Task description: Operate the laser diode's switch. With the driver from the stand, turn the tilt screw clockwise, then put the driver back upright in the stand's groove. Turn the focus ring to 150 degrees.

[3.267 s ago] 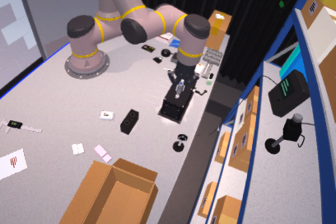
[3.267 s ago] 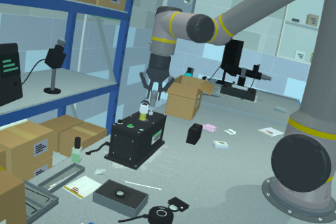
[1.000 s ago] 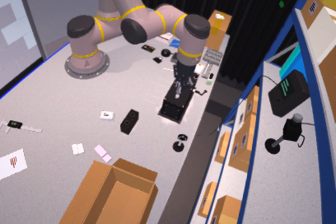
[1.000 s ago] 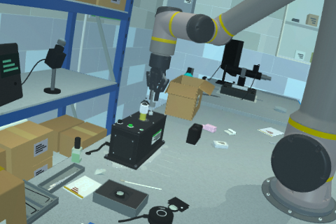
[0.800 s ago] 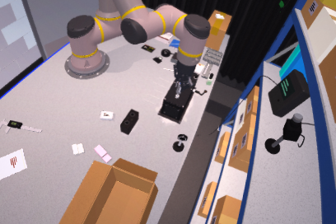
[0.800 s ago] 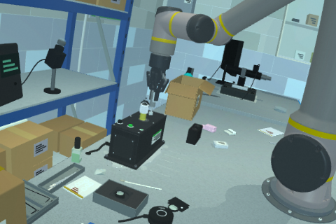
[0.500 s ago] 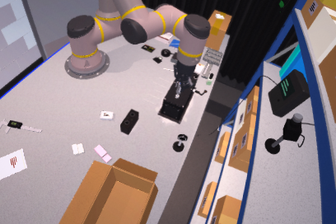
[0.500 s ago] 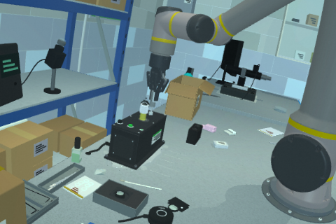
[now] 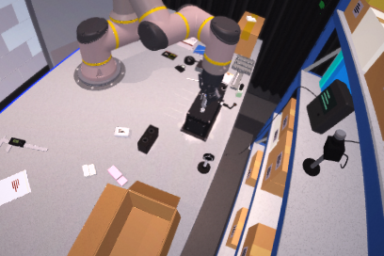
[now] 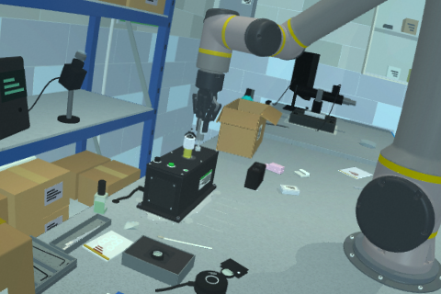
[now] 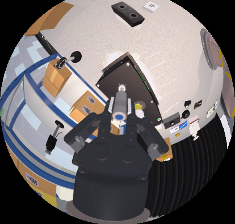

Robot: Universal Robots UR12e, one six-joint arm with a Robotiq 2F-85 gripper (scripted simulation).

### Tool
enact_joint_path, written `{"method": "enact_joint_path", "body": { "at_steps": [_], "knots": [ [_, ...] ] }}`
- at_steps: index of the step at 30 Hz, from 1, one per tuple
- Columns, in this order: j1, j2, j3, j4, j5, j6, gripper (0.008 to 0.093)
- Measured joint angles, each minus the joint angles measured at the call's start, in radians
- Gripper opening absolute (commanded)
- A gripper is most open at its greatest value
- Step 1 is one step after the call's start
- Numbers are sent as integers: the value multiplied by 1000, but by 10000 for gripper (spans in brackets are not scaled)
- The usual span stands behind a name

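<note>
The driver (image 11: 120,102), a grey cylinder with a blue end cap, is clamped between the fingers of my gripper (image 11: 119,109) and points straight down at the top of the black laser diode box (image 10: 180,181) (image 9: 201,117). Its tip stands on or just above a small screw point (image 11: 121,87) on the box's top. Beside it stands the yellow and white focus ring (image 10: 188,144) (image 11: 138,107). A green button (image 10: 172,164) sits on the box's top near its front edge. The black driver stand (image 9: 148,138) (image 10: 255,175) (image 11: 127,13) sits apart on the table, its grooves empty.
An open cardboard box (image 9: 127,222) sits at the table's near edge, and another (image 10: 243,129) stands behind the laser box. Blue shelving (image 10: 92,115) with cartons and a small camera on a post (image 10: 71,82) runs close along the table's side. Papers and small parts lie scattered around.
</note>
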Motion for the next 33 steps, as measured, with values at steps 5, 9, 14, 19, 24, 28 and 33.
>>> {"method": "enact_joint_path", "body": {
  "at_steps": [5, 9, 14, 19, 24, 28, 33],
  "knots": [
    [0, 0, 0, 0, 0, 0, 80],
    [0, 0, 0, 0, 0, 0, 80],
    [0, 0, 0, 0, 0, 0, 145],
    [0, 0, 0, 0, 0, 0, 245],
    [0, 0, 0, 0, 0, 0, 345],
    [0, 0, 0, 0, 0, 0, 425],
    [0, 0, 0, 0, 0, 0, 500]
  ]
}}
